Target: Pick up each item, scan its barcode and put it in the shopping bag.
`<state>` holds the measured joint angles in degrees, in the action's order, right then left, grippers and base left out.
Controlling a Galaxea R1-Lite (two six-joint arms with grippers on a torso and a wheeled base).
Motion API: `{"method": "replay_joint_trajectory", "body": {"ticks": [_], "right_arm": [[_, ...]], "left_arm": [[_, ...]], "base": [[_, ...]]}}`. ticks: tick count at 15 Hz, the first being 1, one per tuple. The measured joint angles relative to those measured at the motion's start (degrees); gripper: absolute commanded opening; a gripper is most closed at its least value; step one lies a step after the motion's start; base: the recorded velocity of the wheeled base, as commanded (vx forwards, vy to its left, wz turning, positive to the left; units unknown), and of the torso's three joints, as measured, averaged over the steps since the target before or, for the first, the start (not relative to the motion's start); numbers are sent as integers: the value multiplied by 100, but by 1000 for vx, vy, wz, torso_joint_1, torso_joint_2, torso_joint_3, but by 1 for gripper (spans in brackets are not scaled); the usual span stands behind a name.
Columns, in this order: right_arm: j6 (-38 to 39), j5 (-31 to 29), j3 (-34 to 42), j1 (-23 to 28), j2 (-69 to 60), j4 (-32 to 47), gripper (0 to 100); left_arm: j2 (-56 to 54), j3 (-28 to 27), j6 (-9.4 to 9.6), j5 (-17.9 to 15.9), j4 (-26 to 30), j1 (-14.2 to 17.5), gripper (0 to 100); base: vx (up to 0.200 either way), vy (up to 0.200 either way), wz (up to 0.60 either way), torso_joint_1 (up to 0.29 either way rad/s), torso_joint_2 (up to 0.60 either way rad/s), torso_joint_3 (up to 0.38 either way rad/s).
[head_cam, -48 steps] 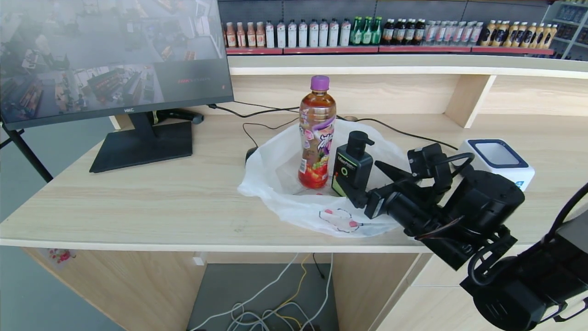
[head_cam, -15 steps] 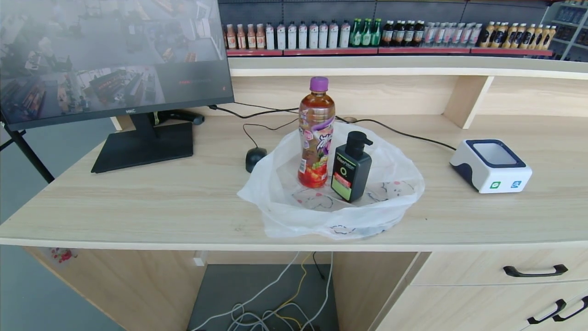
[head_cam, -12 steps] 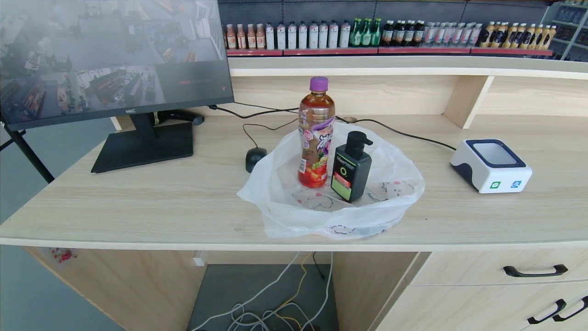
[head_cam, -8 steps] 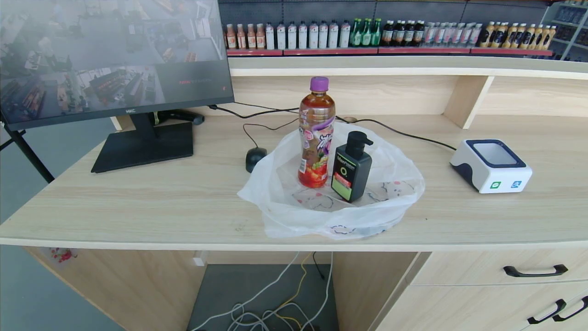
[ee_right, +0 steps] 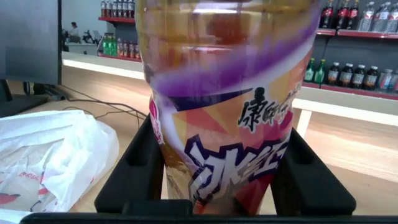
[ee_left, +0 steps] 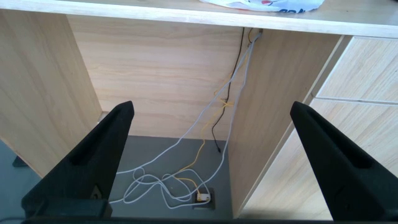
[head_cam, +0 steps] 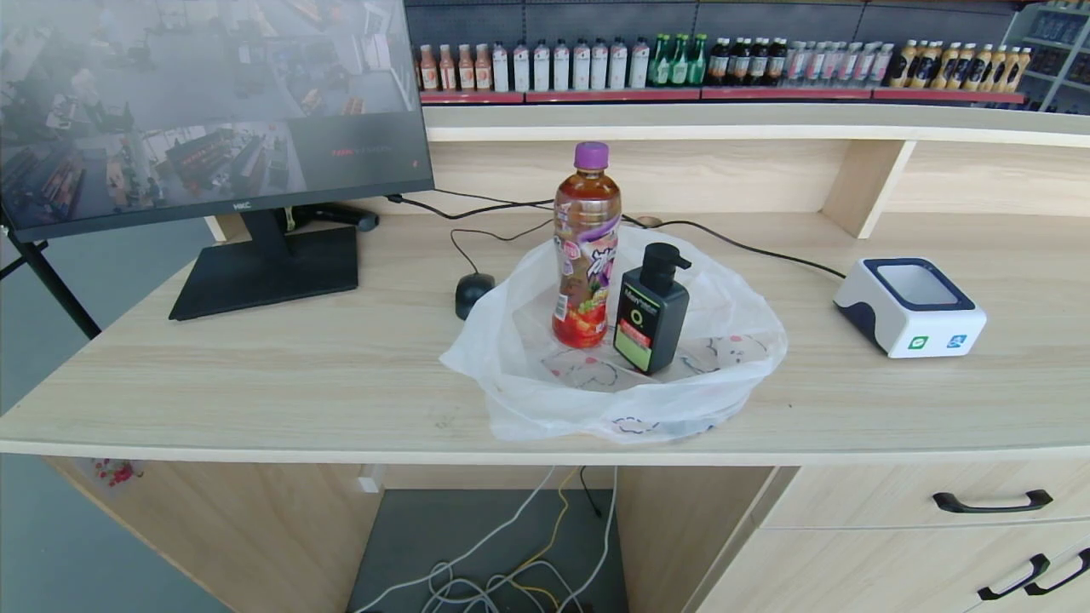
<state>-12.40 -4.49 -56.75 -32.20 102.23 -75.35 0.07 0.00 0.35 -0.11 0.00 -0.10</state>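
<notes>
Head view / bag: white shopping bag [head_cam: 681, 400] lies spread open mid-tabletop [head_cam: 255, 375].
Head view / items: drink bottle [head_cam: 587, 247], purple cap, stands upright inside the bag. Black pump bottle [head_cam: 651, 311] stands upright just beside it on the scanner side, also in the bag.
Head view / scanner: white scanner [head_cam: 909, 306] on the tabletop to the right of the bag, apart from it.
Head view / rest: monitor [head_cam: 204, 102] at left; mouse [head_cam: 473, 292] at the bag's left edge.
Left wrist view / left gripper [ee_left: 211, 109]: below tabletop height, fingers [ee_left: 106, 155] wide apart, nothing between them. Loose cables [ee_left: 186, 180] on the floor beyond; bag edge at the top.
Right wrist view / right gripper [ee_right: 221, 134]: fingers [ee_right: 140, 168] clamped on a second bottle [ee_right: 224, 93] with the same purple label, held upright. Bag to one side, tabletop under it.
</notes>
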Motion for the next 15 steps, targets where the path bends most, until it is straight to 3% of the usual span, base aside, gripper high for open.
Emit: {"method": "replay_joint_trajectory", "body": {"ticks": [5, 9, 13, 15], "right_arm": [[-528, 22, -785, -236, 444, 427, 0], [-1332, 750, -1646, -256, 935, 429, 0], [-1840, 1012, -1908, -182, 1251, 493, 0], [-2534, 1765, -1941, -55, 1296, 756, 0]], "left_arm": [[0, 0, -46, 0, 0, 0, 100], [0, 0, -40, 1, 0, 0, 100], [0, 0, -46, 1, 0, 0, 100], [0, 0, -35, 1, 0, 5, 100]], "base": [[0, 0, 0, 0, 0, 0], [0, 0, 0, 0, 0, 0], [0, 0, 0, 0, 0, 0], [0, 0, 0, 0, 0, 0]]}}
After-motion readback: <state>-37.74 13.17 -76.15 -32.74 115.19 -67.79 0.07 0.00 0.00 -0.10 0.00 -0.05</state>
